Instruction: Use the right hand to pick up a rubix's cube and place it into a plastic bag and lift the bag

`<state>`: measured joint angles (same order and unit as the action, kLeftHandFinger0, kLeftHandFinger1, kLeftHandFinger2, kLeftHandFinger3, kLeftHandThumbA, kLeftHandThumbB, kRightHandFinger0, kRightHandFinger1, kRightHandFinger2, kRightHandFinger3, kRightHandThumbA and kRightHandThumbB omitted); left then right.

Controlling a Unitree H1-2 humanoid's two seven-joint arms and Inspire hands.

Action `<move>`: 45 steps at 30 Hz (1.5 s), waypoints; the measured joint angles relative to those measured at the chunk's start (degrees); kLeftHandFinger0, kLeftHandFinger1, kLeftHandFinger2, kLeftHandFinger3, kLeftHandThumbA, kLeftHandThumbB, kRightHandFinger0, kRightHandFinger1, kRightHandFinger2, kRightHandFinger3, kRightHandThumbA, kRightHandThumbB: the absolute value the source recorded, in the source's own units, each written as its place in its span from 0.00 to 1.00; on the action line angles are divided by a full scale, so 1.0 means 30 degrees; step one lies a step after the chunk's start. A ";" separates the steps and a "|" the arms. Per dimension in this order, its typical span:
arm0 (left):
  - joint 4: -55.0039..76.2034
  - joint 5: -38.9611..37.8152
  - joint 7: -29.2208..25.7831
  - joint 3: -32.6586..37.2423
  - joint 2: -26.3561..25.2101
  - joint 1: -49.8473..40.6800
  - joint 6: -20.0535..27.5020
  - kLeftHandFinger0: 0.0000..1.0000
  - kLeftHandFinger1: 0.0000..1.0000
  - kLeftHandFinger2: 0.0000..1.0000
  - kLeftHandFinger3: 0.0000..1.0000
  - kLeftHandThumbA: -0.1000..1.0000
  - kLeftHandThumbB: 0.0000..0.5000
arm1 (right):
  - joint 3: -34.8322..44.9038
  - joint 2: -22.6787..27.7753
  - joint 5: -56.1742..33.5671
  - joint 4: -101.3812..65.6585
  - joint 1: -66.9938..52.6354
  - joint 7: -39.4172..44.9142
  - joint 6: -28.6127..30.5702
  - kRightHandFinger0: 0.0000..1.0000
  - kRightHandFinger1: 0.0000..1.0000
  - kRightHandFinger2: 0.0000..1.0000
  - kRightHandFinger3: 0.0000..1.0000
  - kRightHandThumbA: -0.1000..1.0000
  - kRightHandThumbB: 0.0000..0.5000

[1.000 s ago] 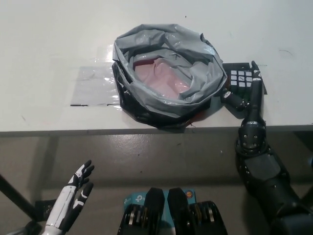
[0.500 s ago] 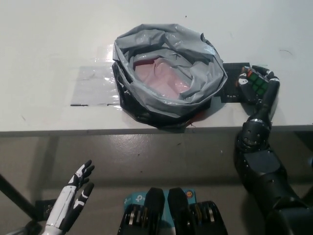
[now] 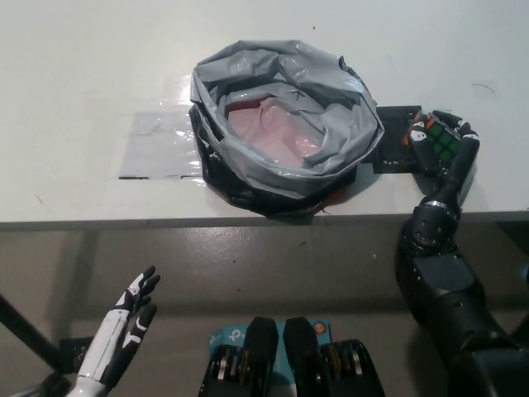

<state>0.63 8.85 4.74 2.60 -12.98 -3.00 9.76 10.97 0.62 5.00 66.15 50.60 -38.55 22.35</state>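
- Head view, looking steeply down: one plastic bag, grey outside with a pinkish lining showing, sits open-mouthed on the white tabletop, its rim rolled down into a wide ring.
- One rubix's cube, green tiles up and orange tiles on one side, is held in the black right hand, whose fingers curl around it just to the right of the bag, above the tabletop near its front edge.
- One dark flat mat lies between the bag and the cube, its left end tucked against the bag's side.
- One clear sheet of film lies flat on the tabletop to the left of the bag, touching it.
- One white left hand hangs low at the lower left, below the tabletop's edge, fingers spread and holding nothing.
- Against the frame a second ago, the cube has left the mat, where the right hand then lay flat alongside it; over the last half second hand and cube have edged slightly further right. Bag, film and left hand stand as before.
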 measured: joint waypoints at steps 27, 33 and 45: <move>-0.0230 0.0003 0.0041 -0.0001 0.0008 -0.0035 -0.0043 1.00 1.00 1.00 1.00 0.89 0.26 | 0.6713 -0.1075 -0.9709 -0.6222 0.0521 0.4241 -0.4147 0.00 0.23 0.70 1.00 0.00 0.07; -0.0238 0.0042 0.0040 0.0001 0.0008 -0.0055 -0.0044 1.00 1.00 1.00 1.00 0.88 0.20 | 0.7048 -0.1389 -1.1981 -0.8821 0.0663 0.4938 -0.5854 0.00 0.23 0.71 1.00 0.00 0.07; -0.0045 0.0550 0.0040 0.0054 -0.0030 -0.0375 -0.0046 1.00 1.00 1.00 1.00 0.94 0.23 | 0.5215 -0.2493 -1.4421 -1.3768 0.1656 0.6036 -0.8721 0.00 0.23 0.70 0.73 0.00 0.16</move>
<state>0.49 10.50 4.85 2.76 -13.07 -4.12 9.63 26.62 -6.86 -38.26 24.85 55.57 -20.44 -3.81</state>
